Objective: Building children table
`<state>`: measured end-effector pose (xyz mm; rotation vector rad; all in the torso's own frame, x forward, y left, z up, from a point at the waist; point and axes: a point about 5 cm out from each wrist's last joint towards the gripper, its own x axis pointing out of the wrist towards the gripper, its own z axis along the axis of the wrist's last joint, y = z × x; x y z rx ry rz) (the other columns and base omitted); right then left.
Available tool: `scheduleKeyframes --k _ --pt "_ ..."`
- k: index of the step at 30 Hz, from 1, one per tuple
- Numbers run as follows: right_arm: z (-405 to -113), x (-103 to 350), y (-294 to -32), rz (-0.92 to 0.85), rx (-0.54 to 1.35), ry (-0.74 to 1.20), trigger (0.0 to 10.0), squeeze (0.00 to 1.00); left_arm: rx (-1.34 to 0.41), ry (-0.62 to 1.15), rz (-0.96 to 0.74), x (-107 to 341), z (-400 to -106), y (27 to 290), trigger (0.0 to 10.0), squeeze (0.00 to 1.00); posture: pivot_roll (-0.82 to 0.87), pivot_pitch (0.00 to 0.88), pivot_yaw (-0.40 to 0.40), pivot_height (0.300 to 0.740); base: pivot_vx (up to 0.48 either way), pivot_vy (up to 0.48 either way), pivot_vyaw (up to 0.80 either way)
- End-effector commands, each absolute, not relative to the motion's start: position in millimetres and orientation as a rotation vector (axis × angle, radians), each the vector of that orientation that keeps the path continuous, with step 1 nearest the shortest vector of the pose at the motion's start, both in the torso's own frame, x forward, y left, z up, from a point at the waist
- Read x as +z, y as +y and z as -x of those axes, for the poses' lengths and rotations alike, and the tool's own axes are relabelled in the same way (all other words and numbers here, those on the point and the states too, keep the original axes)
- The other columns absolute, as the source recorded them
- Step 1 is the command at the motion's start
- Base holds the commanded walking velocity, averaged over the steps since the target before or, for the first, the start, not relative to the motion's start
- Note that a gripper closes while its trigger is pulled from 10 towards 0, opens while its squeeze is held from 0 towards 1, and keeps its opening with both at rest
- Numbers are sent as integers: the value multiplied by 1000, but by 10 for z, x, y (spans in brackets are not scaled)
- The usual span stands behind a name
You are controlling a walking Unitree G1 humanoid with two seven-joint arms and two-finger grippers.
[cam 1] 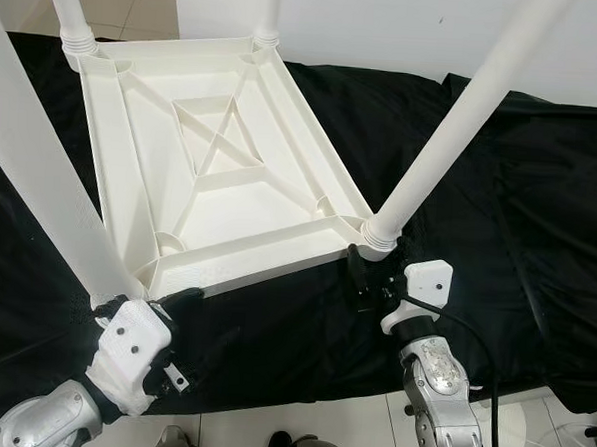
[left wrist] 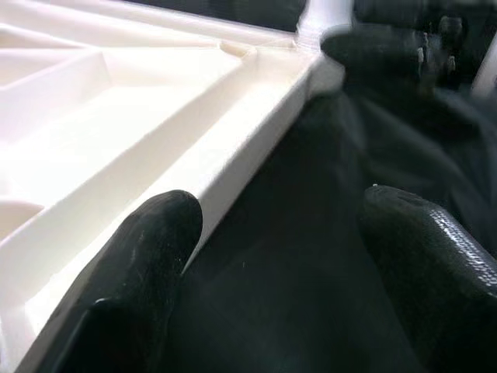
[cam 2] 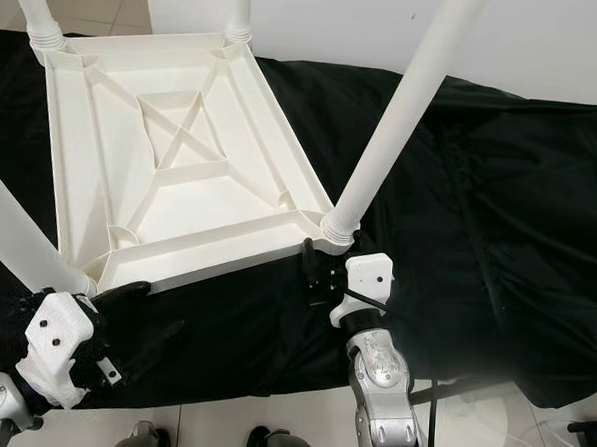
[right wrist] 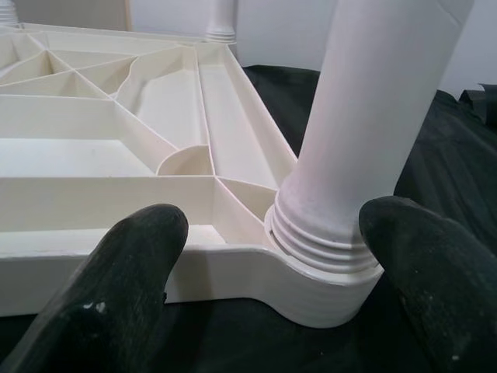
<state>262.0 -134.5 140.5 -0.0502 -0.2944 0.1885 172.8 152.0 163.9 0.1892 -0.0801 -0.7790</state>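
**A:** Where is the child's table [cam 1: 222, 159] lying?

**B:** Upside down on the black cloth [cam 1: 520, 195], ribbed underside up, four legs pointing at the camera. Take the table as the landmark and go left to right.

**A:** What's at its near left corner?

**B:** The near left leg [cam 1: 40, 180] rises from that corner. The left hand [left wrist: 272, 272] sits just below it, at the near edge. Its fingers are spread apart; one finger [left wrist: 144, 264] lies against the white rim, the other over the cloth, nothing between them.

**A:** And the near edge itself?

**B:** It runs free between the two hands, with bare cloth in front of it down to the cloth's front edge and the pale floor [cam 1: 348, 426].

**A:** The near right corner?

**B:** The near right leg [cam 1: 454, 122] stands in its threaded socket there. The right hand [right wrist: 272, 272] is spread wide, a finger [right wrist: 116, 287] before the rim and the other beside the socket. I cannot tell if they touch.

**A:** Room to the right?

**B:** Open black cloth, wrinkled, well beyond the table's right edge. A white wall [cam 1: 389, 28] stands behind the far edge.
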Motion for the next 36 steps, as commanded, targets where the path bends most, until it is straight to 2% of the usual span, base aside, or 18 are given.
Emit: scheduleKeyframes --k 1,4,9,13,19,36 --pt "-2602 1368 -1359 55 191 -286 10000 0 -802 -61 -181 1609 -1701 1475 10000 0 84 176 -128 740 0 0 0" --pt "-2556 1333 -1398 81 172 -279 10000 0 -773 -95 -141 1550 -1809 1327 10000 0 51 178 -114 740 0 0 0" --pt "-2523 1304 -1401 100 163 -271 10000 0 -740 -95 -120 1520 -1904 1272 10000 0 20 178 -91 740 0 0 0" --pt "-2469 1282 -1381 101 167 -268 10000 0 -692 -118 -79 1524 -2117 1148 10000 0 -15 174 -48 740 0 0 0" --pt "-2453 1282 -1352 82 137 -272 10000 0 -652 -104 -45 1492 -2284 1061 10000 0 -18 172 -21 740 0 0 0" --pt "-2475 1362 -1293 52 107 -293 10000 0 -566 -92 27 1498 -2397 992 10000 0 -21 169 -41 740 0 0 0"
